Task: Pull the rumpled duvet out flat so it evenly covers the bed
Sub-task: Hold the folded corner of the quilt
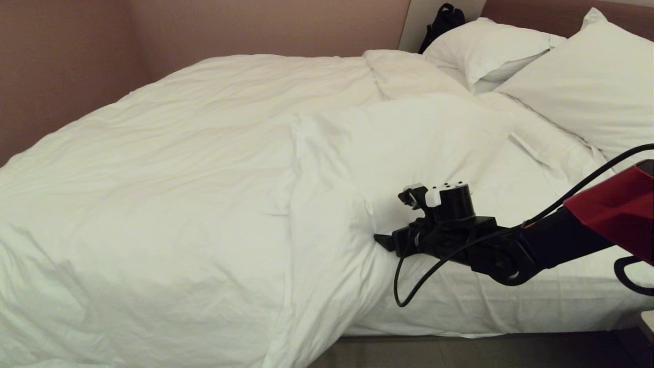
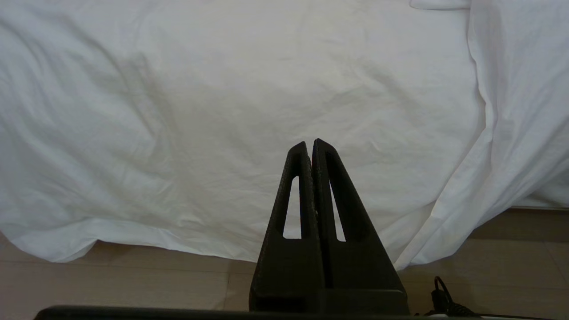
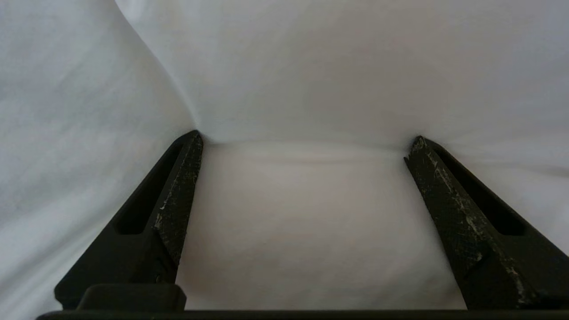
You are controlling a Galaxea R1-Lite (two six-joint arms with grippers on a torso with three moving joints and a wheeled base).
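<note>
- The right gripper (image 3: 302, 142) is spread wide, holding nothing, both tips pressed against the duvet (image 1: 204, 168) fold directly ahead of it.
- That duvet lies bunched over the bed (image 1: 485, 301) on the gripper's far side.
- The left gripper (image 2: 310, 144) is clenched empty, duvet hanging ahead of it.

Right gripper (image 3: 302, 144) spread wide against the duvet (image 3: 311, 66).

Two black fingers (image 3: 178, 195) set well apart, scuffed pale along their inner faces, both tips pressed into a puffy fold of white cloth. Between them, smoother white fabric, faintly creased just under that fold. Nothing clamped. More wrinkled white cloth beyond each finger, out to both sides.
</note>
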